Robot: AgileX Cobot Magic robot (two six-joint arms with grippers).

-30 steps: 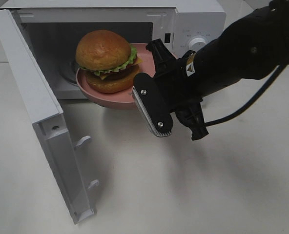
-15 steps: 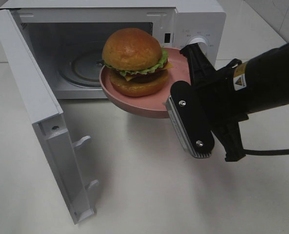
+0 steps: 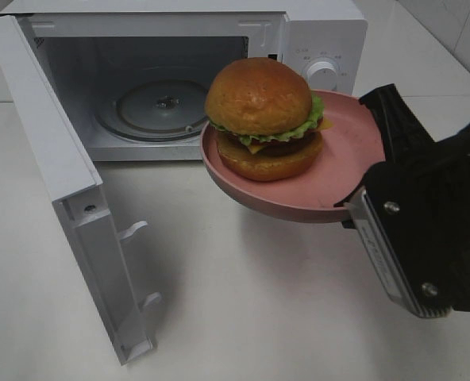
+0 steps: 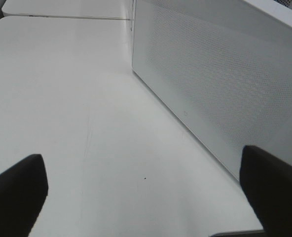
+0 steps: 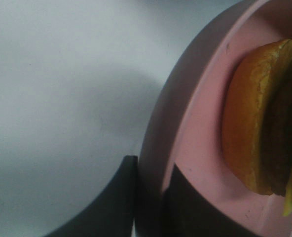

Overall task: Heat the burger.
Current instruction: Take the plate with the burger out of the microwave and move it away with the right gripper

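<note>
At the far left the microwave door (image 3: 68, 198) stands swung wide open, and behind it the white microwave (image 3: 314, 36) shows its bare glass turntable (image 3: 159, 107). The left end effector (image 4: 146, 190) hangs low over the white tabletop (image 3: 243, 317) beside the outer face of the microwave's open door — its fingers spread fully apart, holding nothing. Further right, the burger (image 3: 265, 117) sits on the pink plate (image 3: 346, 151), lifted clear of the tabletop, in front of the open cavity and outside it. The right end effector (image 3: 370, 186) is clamped nearly shut on the plate's right rim — one finger above the rim, one below.
</note>
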